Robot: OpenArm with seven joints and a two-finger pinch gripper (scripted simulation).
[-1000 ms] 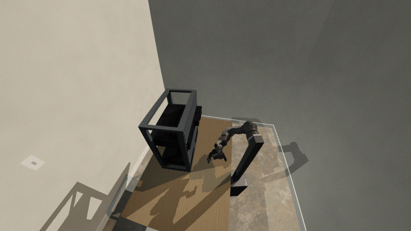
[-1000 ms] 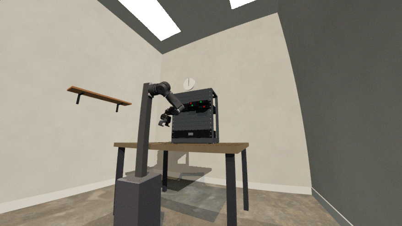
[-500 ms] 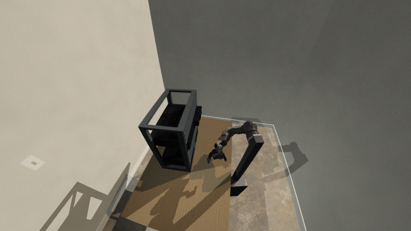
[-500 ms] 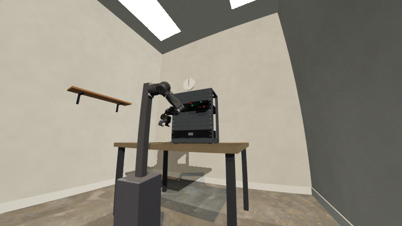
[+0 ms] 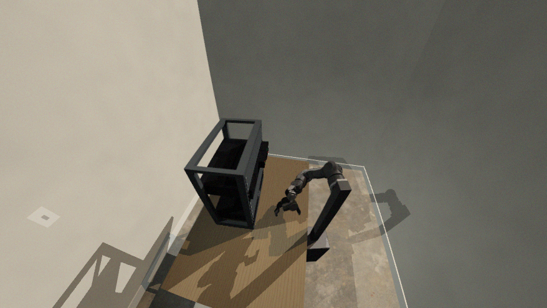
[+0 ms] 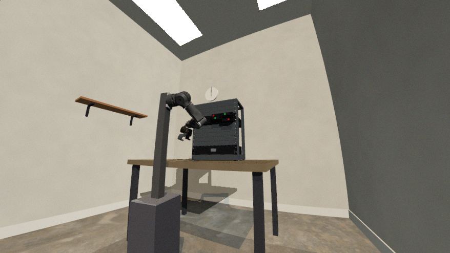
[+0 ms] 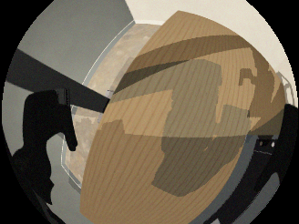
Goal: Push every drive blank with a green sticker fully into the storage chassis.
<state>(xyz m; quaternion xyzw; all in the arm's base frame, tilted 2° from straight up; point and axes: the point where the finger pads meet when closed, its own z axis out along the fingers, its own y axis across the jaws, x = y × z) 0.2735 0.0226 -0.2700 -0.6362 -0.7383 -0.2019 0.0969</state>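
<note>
The dark grey open-frame equipment rack [image 6: 240, 132] stands on the wooden table top [image 6: 258, 164] near its far edge, close to the cream wall. In the top view the rack [image 5: 244, 168] appears as a rectangular frame with its front face turned toward the arm.

The black storage chassis [image 6: 231, 120] occupies the upper part of the rack front. Four round stickers show on its face: a green sticker [image 6: 225, 113] at upper right, a second green sticker [image 6: 215, 118] at lower left, a red sticker [image 6: 212, 115] at upper left and a second red sticker [image 6: 228, 119] at lower right. How far each drive blank protrudes cannot be judged at this scale.

The dark jointed arm [image 6: 191, 111] reaches from the top of a tall grey column [image 6: 159, 147], which rises from a grey box pedestal [image 6: 141, 226] on the floor. The black two-finger gripper [image 6: 183, 134] hangs left of the rack front and below the chassis level, apart from the rack and above the table. In the top view the gripper [image 5: 287, 206] sits between the rack and the column, with its fingers spread to full width and nothing between them.

The wrist view looks down on the striped wooden surface [image 7: 182, 85] with shadows across it.
</note>
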